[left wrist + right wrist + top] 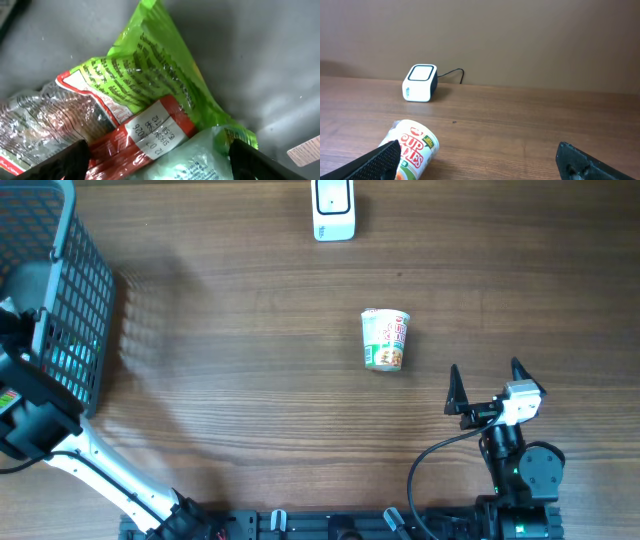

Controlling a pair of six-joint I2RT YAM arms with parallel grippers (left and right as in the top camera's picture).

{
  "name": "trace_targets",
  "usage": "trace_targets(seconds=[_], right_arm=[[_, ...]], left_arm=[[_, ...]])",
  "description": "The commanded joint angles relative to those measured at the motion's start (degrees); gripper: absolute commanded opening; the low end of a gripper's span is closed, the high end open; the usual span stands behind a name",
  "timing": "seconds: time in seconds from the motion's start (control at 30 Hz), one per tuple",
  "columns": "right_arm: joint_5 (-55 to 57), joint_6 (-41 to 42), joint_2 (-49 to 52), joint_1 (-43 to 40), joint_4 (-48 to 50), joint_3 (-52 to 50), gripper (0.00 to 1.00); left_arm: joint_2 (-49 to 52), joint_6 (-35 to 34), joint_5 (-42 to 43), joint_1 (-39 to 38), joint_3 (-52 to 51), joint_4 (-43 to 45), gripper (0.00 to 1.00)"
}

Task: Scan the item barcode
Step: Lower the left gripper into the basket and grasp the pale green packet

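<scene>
The green packet (150,80) lies in the basket (80,280) at the left, atop other wrappers (light, crinkly and slippery, I'd judge); pinch it across a flat edge. The left gripper (157,152) hangs over it, wide and empty. The right gripper (485,368), also wide and empty, sits near the noodle cup (385,340).

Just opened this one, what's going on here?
The left arm reaches into the grey mesh basket, and the left gripper is open over a pile of packets with a bright green foil packet on top. Nothing is gripped yet. The right gripper hangs open near a white cup of instant noodles lying on its side on the wooden table. Nothing is at the small white barcode scanner.
</scene>
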Motion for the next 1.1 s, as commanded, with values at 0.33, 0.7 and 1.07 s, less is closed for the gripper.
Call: trace_targets(seconds=[0.33,0.7,1.07], right_arm=[[-0.1,0.0,-0.3,-0.3,0.3,0.0,1.0],[-0.1,0.1,-0.3,-0.3,0.3,0.0,1.0],[-0.1,0.0,-0.3,-0.3,0.3,0.0,1.0]], left_arm=[[0.2,0.3,5.4,0.0,0.7,8.2,1.0],[-11.8,-9.0,5.9,-0.3,5.9,4.5,1.0],[-12.1,-19.0,1.4,-5.1,-4.0,-0.8,1.0]])
